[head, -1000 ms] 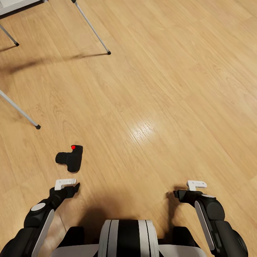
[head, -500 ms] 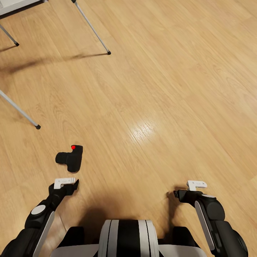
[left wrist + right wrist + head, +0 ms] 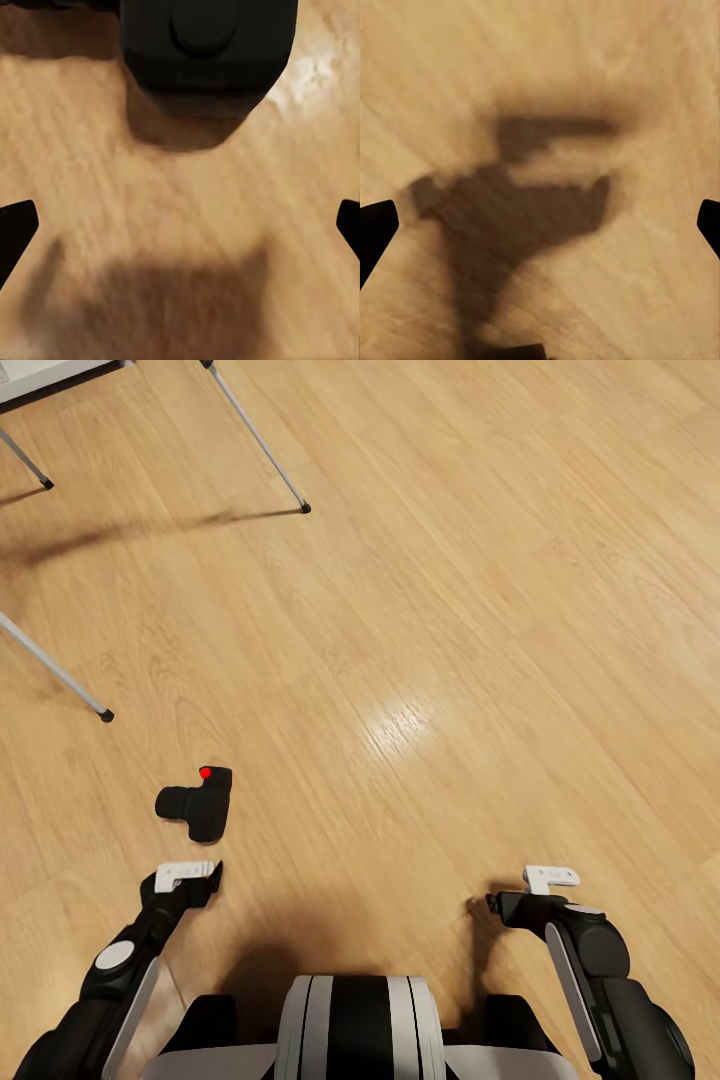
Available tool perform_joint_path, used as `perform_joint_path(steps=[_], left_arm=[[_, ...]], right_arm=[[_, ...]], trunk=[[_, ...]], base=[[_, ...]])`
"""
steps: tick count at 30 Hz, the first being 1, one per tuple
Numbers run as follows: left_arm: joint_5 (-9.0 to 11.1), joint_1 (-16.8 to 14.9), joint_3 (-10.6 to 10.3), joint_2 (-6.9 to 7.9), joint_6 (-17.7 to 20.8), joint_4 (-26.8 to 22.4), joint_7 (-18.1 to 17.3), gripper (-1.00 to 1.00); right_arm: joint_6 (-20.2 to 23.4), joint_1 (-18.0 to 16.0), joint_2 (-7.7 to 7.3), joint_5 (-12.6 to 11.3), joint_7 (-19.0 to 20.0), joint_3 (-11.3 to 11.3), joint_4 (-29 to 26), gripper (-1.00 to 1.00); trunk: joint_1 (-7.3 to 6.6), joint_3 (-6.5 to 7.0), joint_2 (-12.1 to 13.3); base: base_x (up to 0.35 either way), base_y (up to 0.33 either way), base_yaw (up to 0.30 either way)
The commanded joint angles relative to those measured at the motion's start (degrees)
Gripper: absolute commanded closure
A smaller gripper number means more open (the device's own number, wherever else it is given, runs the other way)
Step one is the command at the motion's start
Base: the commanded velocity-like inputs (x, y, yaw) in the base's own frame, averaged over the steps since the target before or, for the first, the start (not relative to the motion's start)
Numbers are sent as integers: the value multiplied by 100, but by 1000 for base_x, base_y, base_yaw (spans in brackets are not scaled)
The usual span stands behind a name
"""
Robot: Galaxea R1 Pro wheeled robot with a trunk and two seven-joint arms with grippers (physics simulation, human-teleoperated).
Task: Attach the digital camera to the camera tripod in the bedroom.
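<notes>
The digital camera (image 3: 195, 807), a small black body with a red dot at one corner, lies on the wood floor at the left. My left gripper (image 3: 188, 880) hangs just short of it, on my side, and is open. In the left wrist view the camera (image 3: 206, 45) lies ahead of the open gripper (image 3: 180, 229), with dark fingertips (image 3: 15, 232) at both edges and only floor between them. My right gripper (image 3: 520, 898) is open over bare floor at the right, with nothing between its fingertips (image 3: 376, 229). Three silver legs of the camera tripod (image 3: 258, 438) reach in from the upper left; its head is out of view.
One tripod foot (image 3: 105, 714) stands on the floor a short way beyond the camera, another foot (image 3: 305, 508) farther back. A pale edge of furniture (image 3: 50, 375) shows at the top left corner. The plank floor (image 3: 480, 610) stretches open to the right.
My left forearm has sunk a little, while its gripper has stayed just short of the camera. The camera, tripod legs and right arm have not moved.
</notes>
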Motion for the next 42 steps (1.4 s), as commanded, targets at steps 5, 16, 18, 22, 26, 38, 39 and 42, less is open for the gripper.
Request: perform_joint_path(steps=[5, 16, 18, 22, 26, 38, 39, 42], left_arm=[[17, -124, 6, -5, 13, 159, -13, -100], [11, -371, 0, -67, 6, 274, -1, -100], [5, -394, -1, -89, 6, 276, 0, -100], [-2, -642, 1, -139, 6, 304, 2, -100], [-2, -808, -2, -159, 6, 368, 7, -100], [-18, -1055, -3, -241, 11, 591, 23, -100], [-23, -1083, -3, -243, 12, 611, 24, -100], [-114, -1184, -3, -248, 8, 729, 26, -100]], right_arm=[[26, -2, -2, -2, -16, 8, -5, -100], [26, -2, -2, -2, -16, 9, -5, -100], [26, -2, -2, -2, -16, 11, -5, -100], [26, -2, -2, -2, -16, 12, -5, -100], [26, -2, -2, -2, -16, -7, -5, -100], [26, -2, -2, -2, -16, 5, -5, -100], [26, -2, -2, -2, -16, 8, -5, -100], [26, -2, -2, -1, -16, 13, -5, -100]], trunk=[[-1, -3, -1], [-1, -3, -1], [-1, -3, -1], [-1, -3, -1], [-1, -3, -1], [-1, -3, -1], [-1, -3, -1], [-1, -3, -1]], base=[[0, 0, 0], [0, 0, 0], [0, 0, 0], [0, 0, 0], [0, 0, 0], [0, 0, 0], [0, 0, 0], [0, 0, 0]])
